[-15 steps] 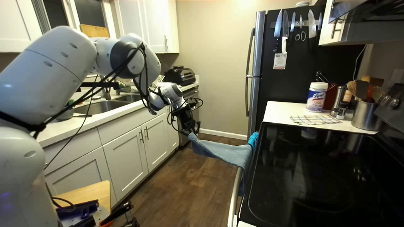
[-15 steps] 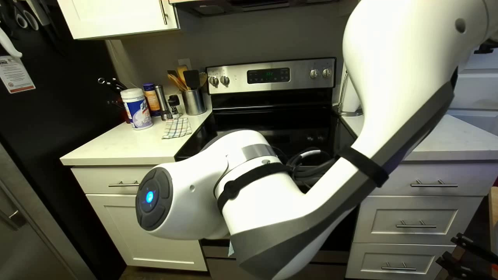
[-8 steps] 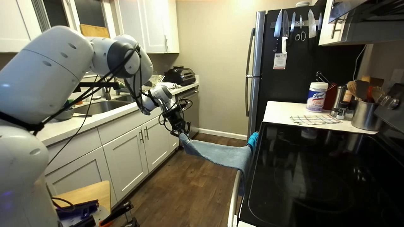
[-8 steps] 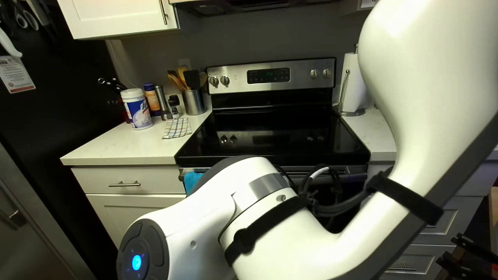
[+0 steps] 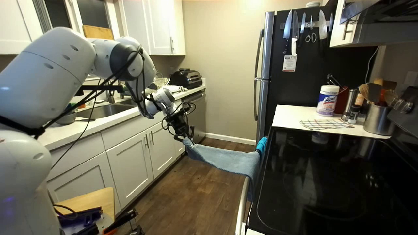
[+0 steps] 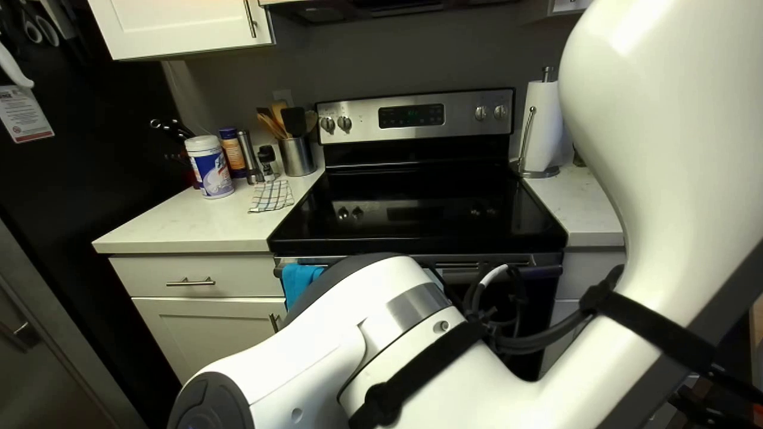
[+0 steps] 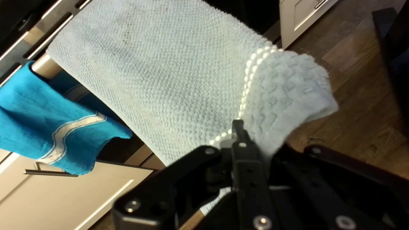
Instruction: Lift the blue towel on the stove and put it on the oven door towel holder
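The slate-blue towel (image 5: pixel 225 159) lies over the oven door towel holder (image 5: pixel 242 204), a pale bar. Its far end hangs between the bar and the oven front. The near end stretches out level from the bar to my gripper (image 5: pixel 186 138). In the wrist view the gripper (image 7: pixel 243 134) is shut on the towel (image 7: pixel 153 67) near its white-stitched edge, and a corner flops past the fingers. The bar's end (image 7: pixel 47 66) shows there too. The black glass-top stove (image 5: pixel 320 176) also shows in an exterior view (image 6: pixel 417 229); there my arm hides the gripper and the slate-blue towel.
A bright blue cloth (image 7: pixel 57 118) hangs on the same bar beside the towel; it shows in both exterior views (image 5: pixel 261 144) (image 6: pixel 300 280). White cabinets and a sink (image 5: pixel 107 111) stand opposite the stove. The fridge (image 5: pixel 313 75) stands beyond the counter (image 5: pixel 290 117).
My gripper has moved away from the stove toward the sink cabinets, drawing the towel's held end along; the motion slows lately. The towel stays over the bar. The arm uncovers more of the stove.
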### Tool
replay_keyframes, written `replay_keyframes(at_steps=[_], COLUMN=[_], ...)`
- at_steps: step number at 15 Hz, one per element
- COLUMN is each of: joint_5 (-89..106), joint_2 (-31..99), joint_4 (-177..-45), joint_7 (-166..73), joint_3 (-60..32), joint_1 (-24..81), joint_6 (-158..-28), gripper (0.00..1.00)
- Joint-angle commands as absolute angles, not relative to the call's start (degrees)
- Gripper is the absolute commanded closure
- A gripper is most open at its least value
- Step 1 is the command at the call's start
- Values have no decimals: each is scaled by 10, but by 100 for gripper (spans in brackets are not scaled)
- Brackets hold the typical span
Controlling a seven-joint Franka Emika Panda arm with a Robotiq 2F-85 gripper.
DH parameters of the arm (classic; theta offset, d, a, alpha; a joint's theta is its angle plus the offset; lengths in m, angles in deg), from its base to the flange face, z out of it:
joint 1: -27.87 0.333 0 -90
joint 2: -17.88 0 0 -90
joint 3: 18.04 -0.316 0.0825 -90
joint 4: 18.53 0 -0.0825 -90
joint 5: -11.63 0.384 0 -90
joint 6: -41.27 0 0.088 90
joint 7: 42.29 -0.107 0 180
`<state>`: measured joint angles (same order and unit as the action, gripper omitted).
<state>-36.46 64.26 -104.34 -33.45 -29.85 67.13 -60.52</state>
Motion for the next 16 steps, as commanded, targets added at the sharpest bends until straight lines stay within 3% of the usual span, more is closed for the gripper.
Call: replay_keyframes(at_steps=[1,5,6,8,16], joint_5=[-377,-380,-381,-381,-374], joint_2=[621,624,625,625,616], joint_4=[-1073,-1070,-1069,-1068,-1059], joint_7=[-347,-349,-348,-348,-356], joint_3=[-305,-305,-304,-304,-299], joint_1=[674,678,680,680,671], joint_6=[-609,-604,-600,-600,-605], gripper=[99,99,69,64,12])
